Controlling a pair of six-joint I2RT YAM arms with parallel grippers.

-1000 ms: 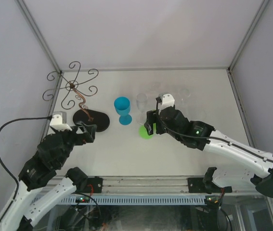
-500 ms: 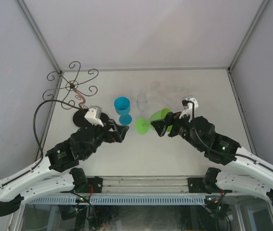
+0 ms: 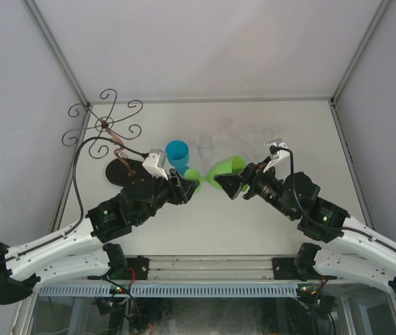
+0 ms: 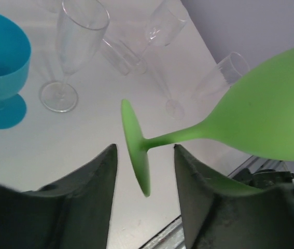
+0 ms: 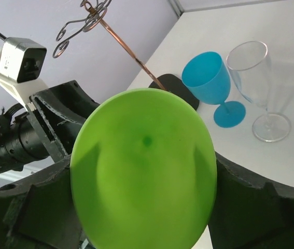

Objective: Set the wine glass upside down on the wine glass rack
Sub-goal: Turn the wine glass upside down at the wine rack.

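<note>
Green wine glass (image 3: 225, 169) hangs sideways in the air over the middle of the desk (image 3: 204, 227), foot toward the left edge, bowl toward the right. R gripper (image 3: 231, 183) has its fingers pressed on either side of the bowl, which fills the right wrist view (image 5: 144, 171). L gripper (image 3: 188, 187) faces it from the other side. Its jaws are spread w/ the foot disc (image 4: 136, 150) edge-on btwn them and a gap showing on both sides, so no contact there.

Wine glass rack (image 3: 105, 125) stands by the far-left corner, black oval base on the desk, scroll arms bare, well apart from the glass. Blue goblet (image 3: 177, 152) stands upright just beyond the L gripper. A clear flute (image 3: 204, 145) is upright beside it, and tipped flutes (image 4: 162, 26) lie further back toward the far edge.
</note>
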